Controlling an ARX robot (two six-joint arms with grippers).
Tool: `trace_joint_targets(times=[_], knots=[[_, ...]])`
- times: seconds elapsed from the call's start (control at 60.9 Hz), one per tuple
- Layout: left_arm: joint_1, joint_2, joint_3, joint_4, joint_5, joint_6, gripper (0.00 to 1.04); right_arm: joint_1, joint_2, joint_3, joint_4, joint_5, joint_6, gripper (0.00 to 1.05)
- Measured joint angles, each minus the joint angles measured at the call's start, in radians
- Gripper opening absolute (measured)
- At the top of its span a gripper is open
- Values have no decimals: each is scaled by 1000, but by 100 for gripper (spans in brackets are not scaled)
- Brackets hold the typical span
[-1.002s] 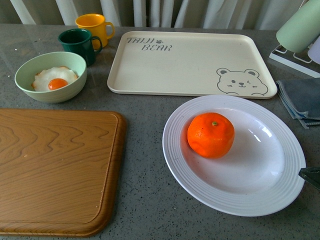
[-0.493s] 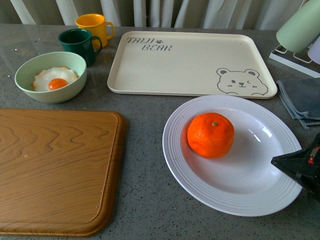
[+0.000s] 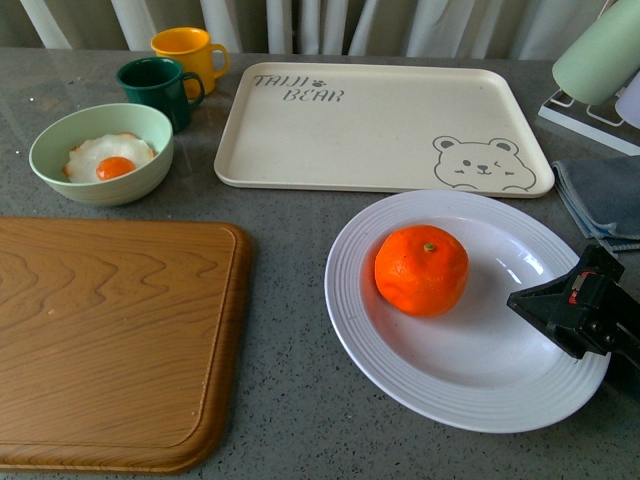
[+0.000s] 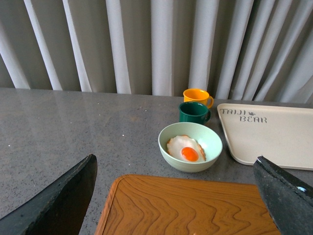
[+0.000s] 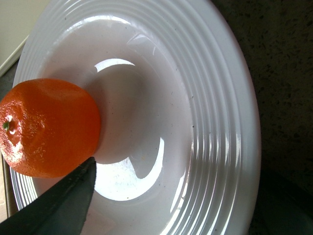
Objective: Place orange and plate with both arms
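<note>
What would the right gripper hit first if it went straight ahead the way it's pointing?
Most likely the plate: the right gripper points toward it, with the orange off to one side. Its height is unclear, so it might touch the plate's rim or floor first.

1. Soft, even daylight brightens the worktop, leaving only faint shadows around the plate.
2. White glare patches sit in the plate's well, beside the orange.
3. In the right wrist view over the plate, the right tool shows dark and blurred, while the orange is sharp.
</note>
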Motion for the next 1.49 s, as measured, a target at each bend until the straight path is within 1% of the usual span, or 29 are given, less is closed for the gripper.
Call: trace_joint_targets(times=[0.099,0.131,0.214,0.246,0.263,0.279,0.312,0.378,0.526,0.674,0.805,1.216,1.495], knots=[[0,0,0,0,0,0,96,6,14,1,1,1,1,69],[0,0,0,0,0,0,96,8,17,1,1,1,1,65],[0,0,0,0,0,0,96,13,22,1,1,2,2,51],[0,0,0,0,0,0,96,14,22,1,1,2,2,48],[0,0,0,0,0,0,96,15,22,1,0,5,5,42],[0,0,0,0,0,0,96,15,22,1,0,5,5,38],[0,0,0,0,0,0,96,16,22,1,-1,6,5,36],[0,0,0,0,0,0,96,17,22,1,-2,7,19,25],[0,0,0,0,0,0,96,18,11,13,6,-6,66,12],[0,0,0,0,0,0,96,19,-9,15,7,-25,106,6],[0,0,0,0,0,0,96,16,-48,11,-3,-42,130,4],[0,0,0,0,0,0,96,-35,-149,-24,-27,-68,181,3],[0,0,0,0,0,0,96,-42,-174,-24,25,-101,245,3]])
